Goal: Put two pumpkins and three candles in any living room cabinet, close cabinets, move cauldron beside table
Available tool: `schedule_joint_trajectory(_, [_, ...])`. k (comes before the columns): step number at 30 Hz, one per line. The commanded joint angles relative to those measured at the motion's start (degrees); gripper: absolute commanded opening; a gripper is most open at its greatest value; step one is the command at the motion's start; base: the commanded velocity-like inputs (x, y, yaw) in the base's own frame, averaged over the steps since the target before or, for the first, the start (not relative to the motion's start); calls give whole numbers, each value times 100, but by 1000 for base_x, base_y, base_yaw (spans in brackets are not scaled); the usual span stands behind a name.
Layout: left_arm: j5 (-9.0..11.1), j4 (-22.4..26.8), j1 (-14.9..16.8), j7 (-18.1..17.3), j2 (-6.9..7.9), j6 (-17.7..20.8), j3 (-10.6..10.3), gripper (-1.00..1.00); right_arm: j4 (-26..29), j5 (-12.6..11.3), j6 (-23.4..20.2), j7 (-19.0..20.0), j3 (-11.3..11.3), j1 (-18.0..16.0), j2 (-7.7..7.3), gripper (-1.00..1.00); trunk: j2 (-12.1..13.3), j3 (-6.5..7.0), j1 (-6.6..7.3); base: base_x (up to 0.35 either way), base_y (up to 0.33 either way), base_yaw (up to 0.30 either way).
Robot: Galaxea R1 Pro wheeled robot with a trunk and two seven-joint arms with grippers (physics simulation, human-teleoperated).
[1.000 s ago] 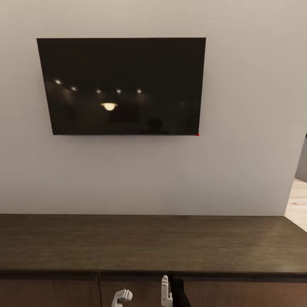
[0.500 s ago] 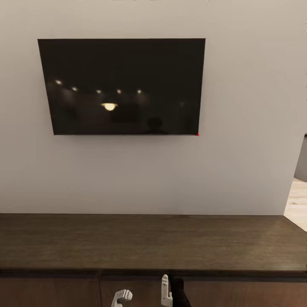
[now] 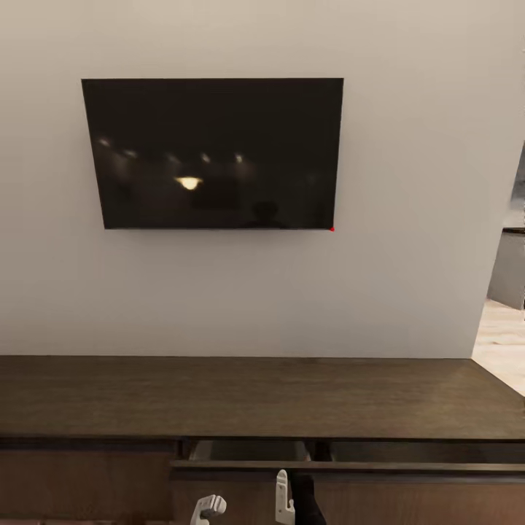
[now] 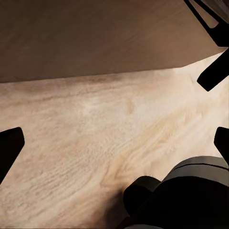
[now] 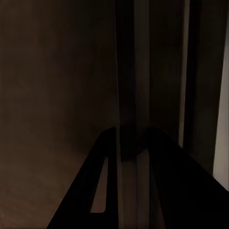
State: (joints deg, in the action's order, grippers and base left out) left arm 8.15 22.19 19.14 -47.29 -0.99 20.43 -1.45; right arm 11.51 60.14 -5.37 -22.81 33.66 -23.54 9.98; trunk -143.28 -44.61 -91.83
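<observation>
Now the left gripper (image 3: 209, 507) shows at the near edge of the head view, low in front of the cabinet (image 3: 248, 397); in the left wrist view its dark fingers (image 4: 9, 145) stand well apart over bare plank floor (image 4: 95, 143), holding nothing. Just to its right, the right gripper (image 3: 286, 503) sits against the front panel of the cabinet's right-hand drawer (image 3: 350, 467). In the right wrist view its two fingers (image 5: 102, 191) are nearly together around a thin vertical edge of that panel, apparently pinching it. Above, a dark television (image 3: 215, 153) hangs on the grey wall (image 3: 408, 219), and a doorway (image 3: 507, 306) opens at far right.

Compared with half a second ago, the drawer has slid out: a gap showing its pale inside now lies between cabinet top and panel, where the front was flush. The whole picture has also shifted, so the camera has backed away.

No pumpkins or candles are visible. The likely risk is the thin edge slipping from the pinch if the pull runs off-line, or the base backing faster than the drawer travels.
</observation>
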Motion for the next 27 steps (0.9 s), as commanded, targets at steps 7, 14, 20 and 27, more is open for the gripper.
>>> schedule_joint_trajectory(7, [55, 4, 2, 1, 2, 57, -19, 100, -88, 16, -50, -4, 1, -1, 1, -100, -2, -8, 3, -199, 0, 0])
schedule_joint_trajectory(14, [55, 4, 2, 1, 2, 57, -15, 100, -91, 16, -51, -4, 1, -1, 1, -100, -2, -8, 3, -197, 0, 0])
schedule_joint_trajectory(20, [55, 3, 2, 1, 1, 57, -13, 100, -88, 16, -52, -4, 1, -1, 1, -100, -2, -8, 3, -193, 0, 0])
schedule_joint_trajectory(27, [55, 3, 2, 1, 2, 57, -17, 100, -93, 16, -52, -4, 1, -1, 1, -100, -2, -8, 3, -186, 0, 0])
